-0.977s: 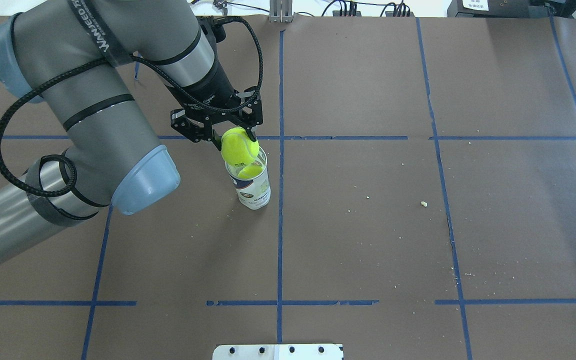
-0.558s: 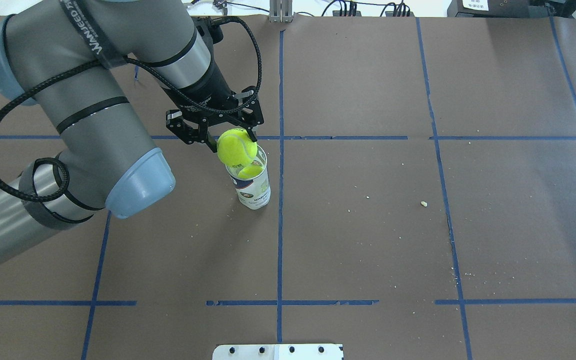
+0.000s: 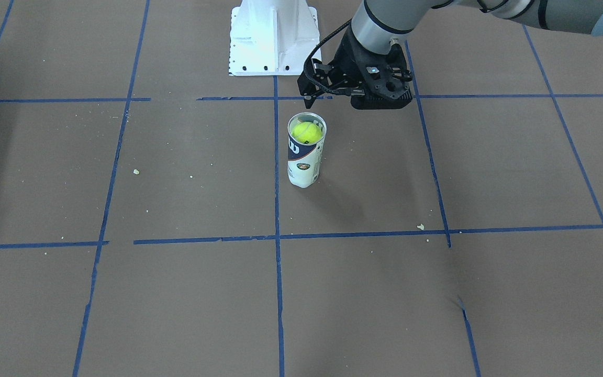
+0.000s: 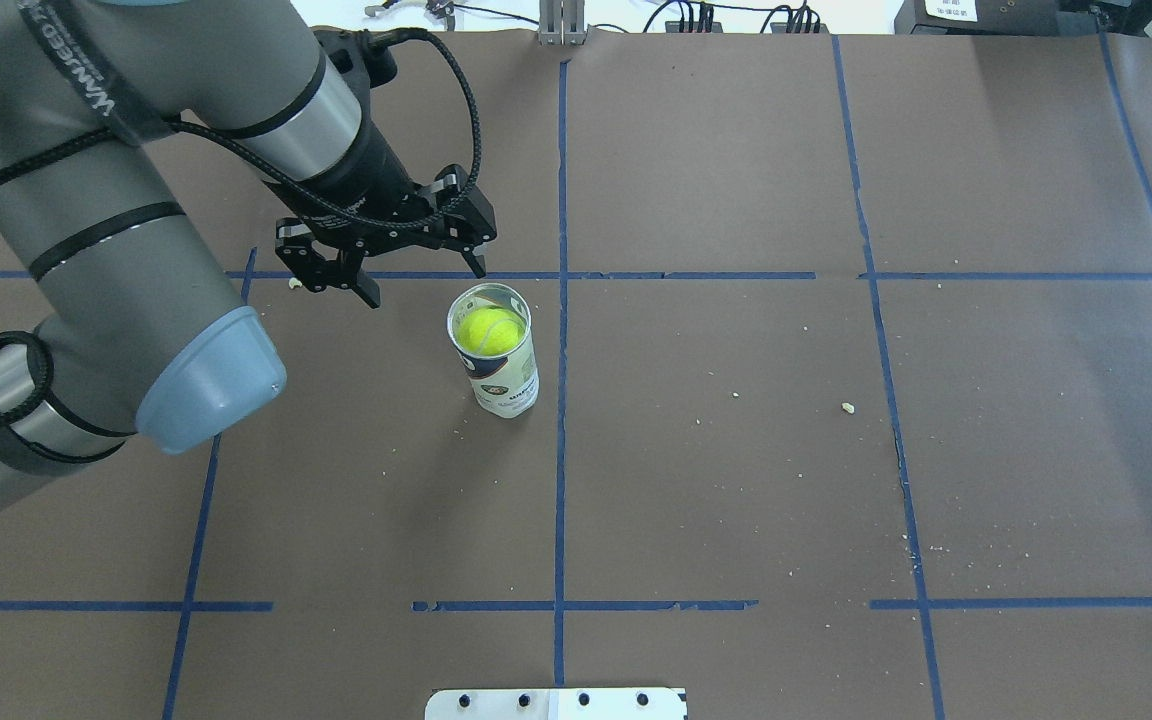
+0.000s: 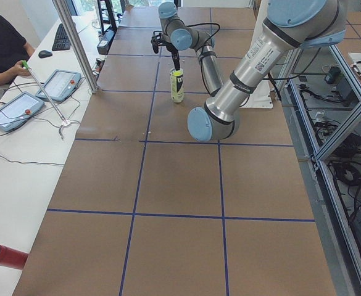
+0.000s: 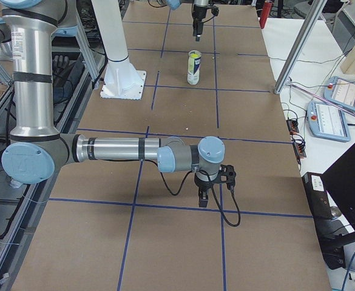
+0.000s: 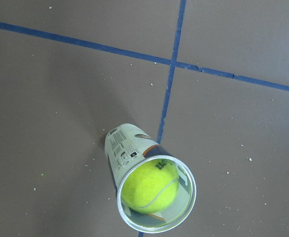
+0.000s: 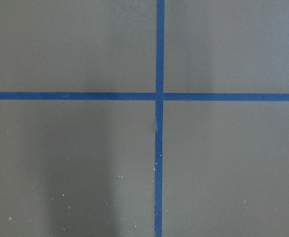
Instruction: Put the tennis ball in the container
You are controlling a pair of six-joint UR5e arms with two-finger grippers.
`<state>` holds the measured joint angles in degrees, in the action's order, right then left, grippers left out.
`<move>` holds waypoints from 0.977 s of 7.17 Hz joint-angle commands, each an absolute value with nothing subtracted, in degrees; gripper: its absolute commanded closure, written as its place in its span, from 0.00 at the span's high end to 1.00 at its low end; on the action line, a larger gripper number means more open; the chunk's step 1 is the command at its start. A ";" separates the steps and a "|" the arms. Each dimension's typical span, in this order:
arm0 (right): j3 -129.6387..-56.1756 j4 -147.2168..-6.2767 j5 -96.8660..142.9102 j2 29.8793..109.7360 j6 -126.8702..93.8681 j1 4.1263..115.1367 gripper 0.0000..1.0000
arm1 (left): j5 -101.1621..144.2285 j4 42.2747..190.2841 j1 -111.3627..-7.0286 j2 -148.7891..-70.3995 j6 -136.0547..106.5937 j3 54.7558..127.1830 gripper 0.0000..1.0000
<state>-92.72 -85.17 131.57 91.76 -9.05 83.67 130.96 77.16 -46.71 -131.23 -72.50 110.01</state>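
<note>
Since one second ago, the tennis ball [image 4: 491, 330] has dropped from the left pincer [image 4: 426, 283] into the container [image 4: 508, 385]. Nearest, the brown surface [image 4: 736, 480] carries blue tape lines [image 4: 560, 480] and pale crumbs [image 4: 847, 407]. Then the clear container stands upright; the yellow-green fuzzy ball with a white seam sits just under its top. Beyond, the left pincer hangs released, empty. For the right pincer [image 6: 205, 195], I cannot tell if it is released or clenched.
</note>
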 commanded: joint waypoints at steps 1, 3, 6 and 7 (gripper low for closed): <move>-92.72 -85.17 131.57 91.76 -9.05 83.67 1.00 | 130.96 77.17 -52.98 -125.45 -71.72 110.57 1.00; -92.72 -85.17 131.57 91.76 -9.05 83.67 1.00 | 130.96 76.82 -62.53 -116.25 -51.19 110.66 1.00; -92.72 -85.17 131.57 91.76 -9.05 83.67 1.00 | 130.52 77.69 -75.72 -101.65 -19.70 105.85 1.00; -92.72 -85.17 131.57 91.76 -9.05 83.67 1.00 | 130.60 77.78 -79.15 -97.95 -9.68 103.04 1.00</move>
